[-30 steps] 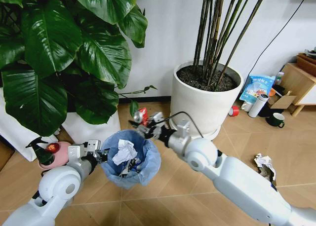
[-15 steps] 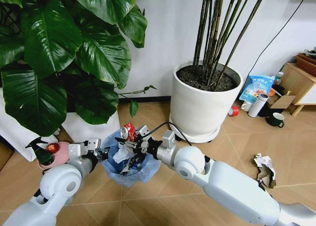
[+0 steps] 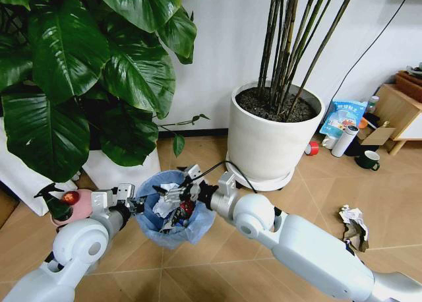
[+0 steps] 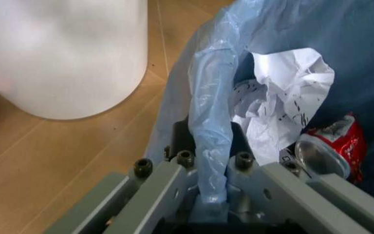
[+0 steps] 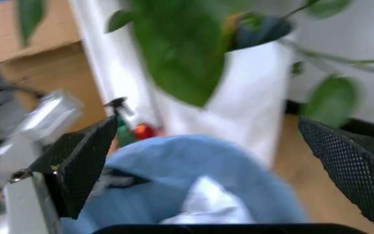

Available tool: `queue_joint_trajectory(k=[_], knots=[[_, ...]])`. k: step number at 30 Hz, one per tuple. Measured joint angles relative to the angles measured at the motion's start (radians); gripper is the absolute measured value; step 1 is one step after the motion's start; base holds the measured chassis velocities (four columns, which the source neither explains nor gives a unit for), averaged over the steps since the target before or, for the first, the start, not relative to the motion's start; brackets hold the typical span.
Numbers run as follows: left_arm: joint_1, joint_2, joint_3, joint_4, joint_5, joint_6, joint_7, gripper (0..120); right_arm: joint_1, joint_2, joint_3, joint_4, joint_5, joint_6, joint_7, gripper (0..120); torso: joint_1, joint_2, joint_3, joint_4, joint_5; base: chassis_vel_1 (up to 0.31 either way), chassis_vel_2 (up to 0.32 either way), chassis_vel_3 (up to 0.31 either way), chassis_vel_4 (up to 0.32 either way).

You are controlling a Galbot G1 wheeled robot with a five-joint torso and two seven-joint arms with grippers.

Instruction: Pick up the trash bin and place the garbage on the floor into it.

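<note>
Left gripper (image 4: 206, 195) clamps the bin (image 3: 173, 213) rim; right gripper (image 3: 177, 195) spread above; one red scrap (image 4: 333, 146), two wads inside

Floor (image 3: 264, 262): tan chevron parquet. Large white plant pot (image 3: 273, 140) stood near the back wall; a second white pot (image 3: 122, 170) sat to its left. Crumpled paper wad (image 3: 353, 217) lay toward the right edge. Red tape roll (image 3: 312, 148), white cylinder (image 3: 344, 141) and dark mug (image 3: 368, 159) stood at back right.

The left gripper (image 3: 135, 206) grips the bin (image 3: 173, 213) by its rim while the right gripper (image 3: 173, 194), fingers spread, hovers over the paper wad (image 3: 166, 206) and red scrap (image 3: 187, 208) inside.
</note>
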Motion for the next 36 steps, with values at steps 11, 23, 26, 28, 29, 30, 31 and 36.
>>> queue_joint_trajectory(k=[11, 23, 26, 28, 29, 30, 31, 36], knots=[[0.035, -0.011, -0.016, -0.009, 0.014, -0.002, 0.002, 0, -0.281, -0.083, 0.310, 0.066, -0.156, -0.004, 0.019, 100, 0.000, 0.000, 0.000, -0.0004, 0.0002, 0.000, 0.000, 0.000, 0.000], [0.057, -0.018, -0.025, -0.019, 0.024, -0.005, 0.003, 0, -0.614, -0.085, 0.658, 0.119, -0.301, 0.030, -0.009, 100, 0.000, 0.000, 0.000, -0.0005, 0.0003, 0.000, 0.000, 0.000, 0.000], [0.064, -0.021, -0.028, -0.021, 0.028, -0.006, 0.004, 0, -0.706, -0.064, 0.732, 0.142, -0.328, 0.044, -0.013, 100, 0.000, 0.000, 0.000, -0.0004, -0.0001, 0.000, 0.000, 0.000, 0.000], [0.066, -0.022, -0.029, -0.021, 0.030, -0.006, 0.005, 0, -0.723, -0.057, 0.747, 0.144, -0.338, 0.050, -0.014, 100, 0.000, 0.000, 0.000, -0.0003, 0.0000, 0.000, 0.000, 0.000, 0.000], [0.067, -0.024, -0.030, -0.023, 0.031, -0.006, 0.005, 0, -0.746, -0.043, 0.772, 0.145, -0.356, 0.062, -0.015, 100, 0.000, 0.000, 0.000, -0.0001, 0.0000, 0.000, 0.000, 0.000, 0.000], [0.067, -0.024, -0.030, -0.023, 0.032, -0.007, 0.005, 0, -0.767, -0.028, 0.794, 0.146, -0.370, 0.071, -0.018, 100, 0.000, 0.000, 0.000, -0.0002, -0.0001, 0.000, 0.000, 0.000, 0.000], [0.069, -0.025, -0.031, -0.024, 0.032, -0.007, 0.005, 0, -0.788, -0.010, 0.820, 0.147, -0.384, 0.079, -0.022, 100, 0.000, 0.000, 0.000, -0.0002, -0.0001, 0.000, 0.000, 0.000, 0.000], [0.092, -0.031, -0.045, -0.028, 0.046, -0.008, 0.012, 0, -0.845, 0.041, 0.877, 0.150, -0.412, 0.095, -0.034, 100, 0.000, 0.000, 0.000, -0.0002, 0.0000, 0.000, 0.000, 0.000, 0.000]])
